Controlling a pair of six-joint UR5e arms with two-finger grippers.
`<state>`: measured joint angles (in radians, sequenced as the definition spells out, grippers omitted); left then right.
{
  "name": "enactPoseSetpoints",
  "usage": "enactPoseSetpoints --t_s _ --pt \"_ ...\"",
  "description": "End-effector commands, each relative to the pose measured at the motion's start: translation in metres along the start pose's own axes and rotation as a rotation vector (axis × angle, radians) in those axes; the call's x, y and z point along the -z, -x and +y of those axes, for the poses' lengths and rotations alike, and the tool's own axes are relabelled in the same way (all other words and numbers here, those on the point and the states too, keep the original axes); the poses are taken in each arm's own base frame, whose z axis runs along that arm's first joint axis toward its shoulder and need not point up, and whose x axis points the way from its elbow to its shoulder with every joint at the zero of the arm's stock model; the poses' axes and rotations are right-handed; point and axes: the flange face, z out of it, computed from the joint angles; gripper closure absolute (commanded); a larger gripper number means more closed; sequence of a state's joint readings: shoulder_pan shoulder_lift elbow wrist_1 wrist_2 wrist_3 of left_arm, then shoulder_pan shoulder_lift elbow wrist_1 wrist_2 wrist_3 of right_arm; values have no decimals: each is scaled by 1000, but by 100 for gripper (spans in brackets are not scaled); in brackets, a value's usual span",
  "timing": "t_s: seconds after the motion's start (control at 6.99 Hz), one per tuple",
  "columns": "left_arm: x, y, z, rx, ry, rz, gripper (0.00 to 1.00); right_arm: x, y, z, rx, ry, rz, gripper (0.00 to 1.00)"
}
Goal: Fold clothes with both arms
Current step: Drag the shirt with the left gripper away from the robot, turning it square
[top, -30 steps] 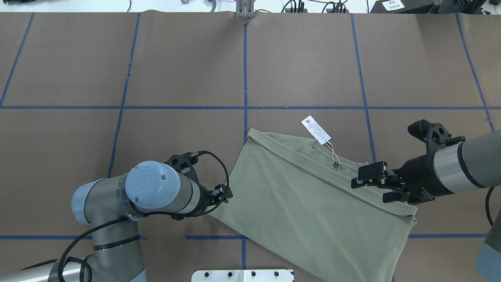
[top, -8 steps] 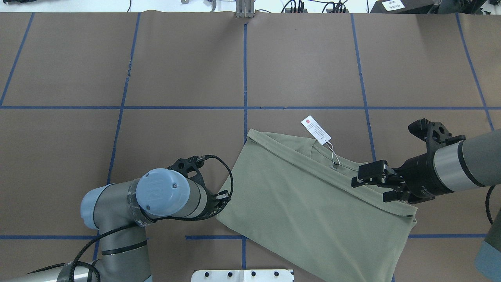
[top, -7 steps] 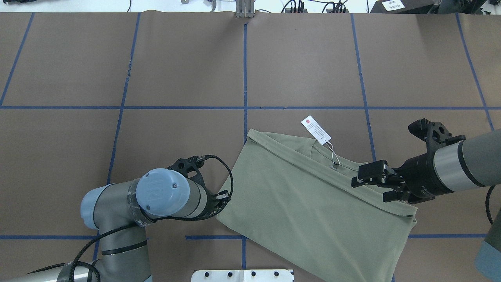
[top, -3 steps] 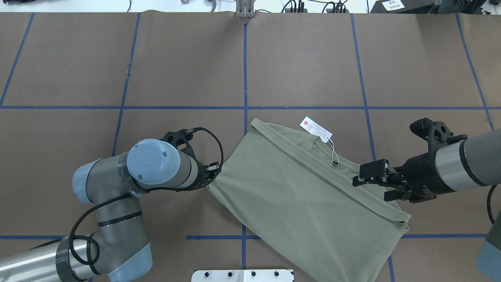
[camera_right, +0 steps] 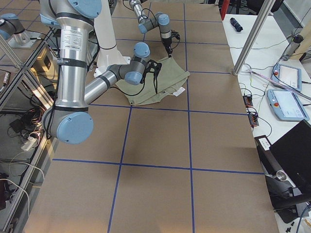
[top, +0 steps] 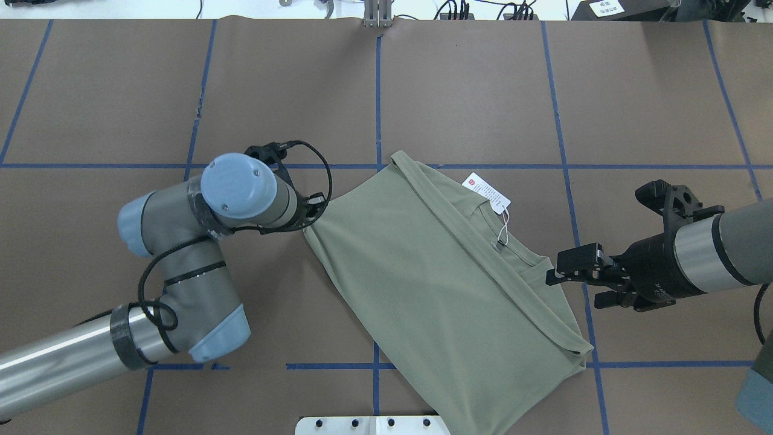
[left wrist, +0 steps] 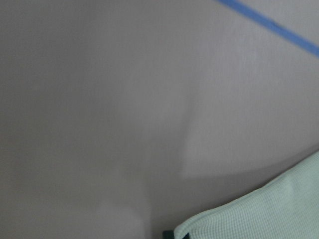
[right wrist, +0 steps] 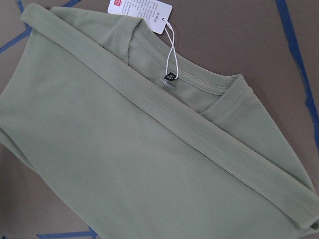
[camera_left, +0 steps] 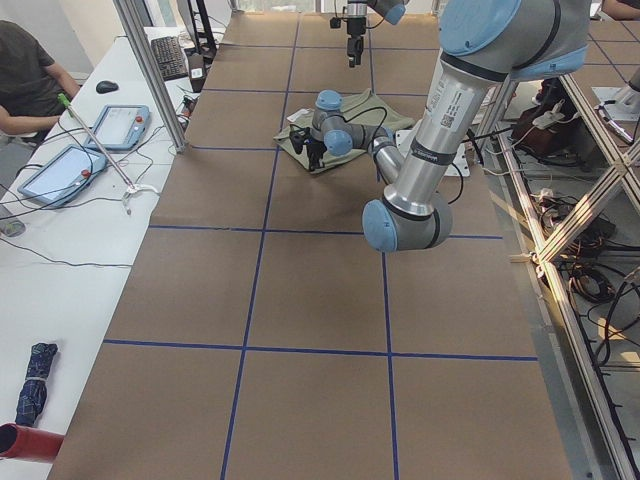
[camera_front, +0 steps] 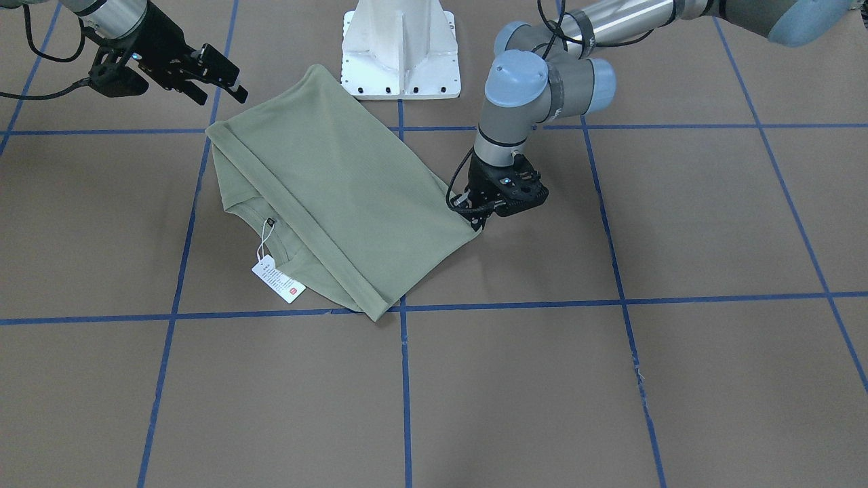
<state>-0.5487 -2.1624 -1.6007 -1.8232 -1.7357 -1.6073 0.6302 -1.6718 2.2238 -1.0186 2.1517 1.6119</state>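
Sage-green folded knit shirt (top: pixel 435 272): left black two-finger gripper (camera_front: pixel 480 211) pinches its corner; right black gripper (top: pixel 574 289) gapes, empty. Risk: one-sided drag could skew the fold.

Shirt (right wrist: pixel 114 149): matt sage knit cloth, fine rib txture; collar (right wrist: pixel 229 99) w/ coarser rib. Hang tag (right wrist: pixel 142 9): smooth white card, thin string. Table cover (top: pixel 471 90): matt brown paper-like sheet, blue tape lines (top: pixel 378 103). Left arm (top: pixel 60 353): brushed silvery metal tube, semi-gloss lt-blue plastic caps. Pedestal (camera_front: pixel 400 47): white painted metal.
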Motion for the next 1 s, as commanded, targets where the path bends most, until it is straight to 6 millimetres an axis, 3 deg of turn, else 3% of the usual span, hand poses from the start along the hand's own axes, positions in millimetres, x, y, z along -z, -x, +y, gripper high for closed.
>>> enactPoseSetpoints --t_s 0.0,0.14,0.29,0.43,0.86 --pt "-2 -4 -86 -56 -89 -26 100 1 3 0 4 -2 -6 0" --pt "-5 -11 -114 -109 -123 14 100 -1 3 0 5 -1 -5 0" --pt "-23 -28 -135 -137 -142 30 100 -1 3 0 7 0 -5 0" --pt "-28 -48 -158 -195 -167 58 100 -1 3 0 7 0 -5 0" --pt "-58 -99 -190 -240 -278 123 100 -1 3 0 7 -1 -5 0"
